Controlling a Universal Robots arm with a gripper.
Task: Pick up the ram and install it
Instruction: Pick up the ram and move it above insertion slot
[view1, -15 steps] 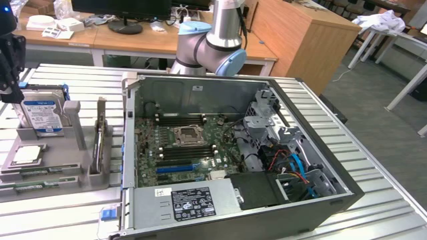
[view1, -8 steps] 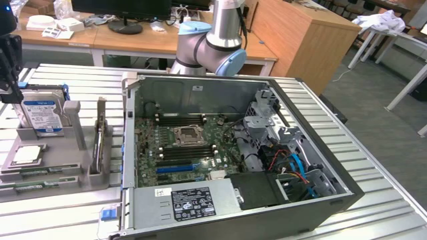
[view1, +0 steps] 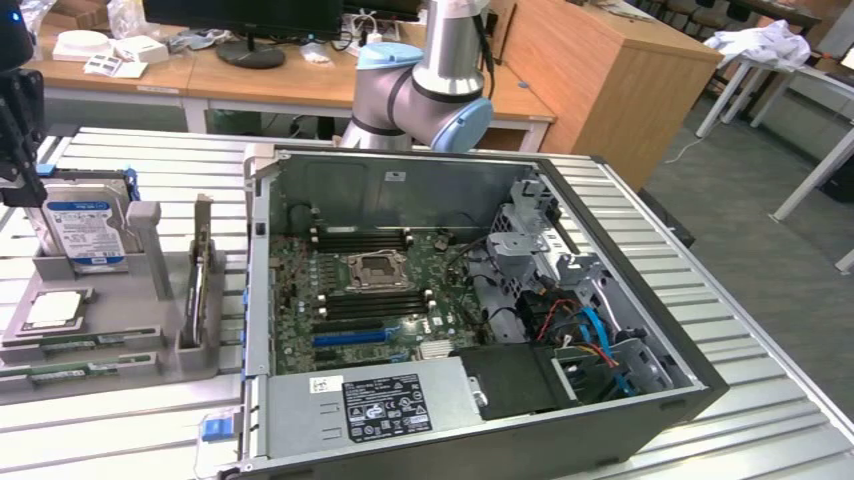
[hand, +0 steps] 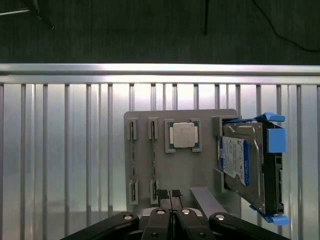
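Claw (hand: 169, 194) pinched shut, nothing gripped, 2 ram sticks (hand: 153, 160) slotted in 1 grey holder (hand: 207, 165), placed at 9 o'clock of 1 open computer case (view1: 400, 180) in the exterior view, 1 processor (hand: 182, 135), 1 hard drive (hand: 240, 165) alongside

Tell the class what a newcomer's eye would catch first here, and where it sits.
The open computer case sits mid-table in the exterior view, its green motherboard bare. At that view's left a blue-labelled hard drive stands upright in a grey tray. The shut hand hangs above that tray, holding nothing.
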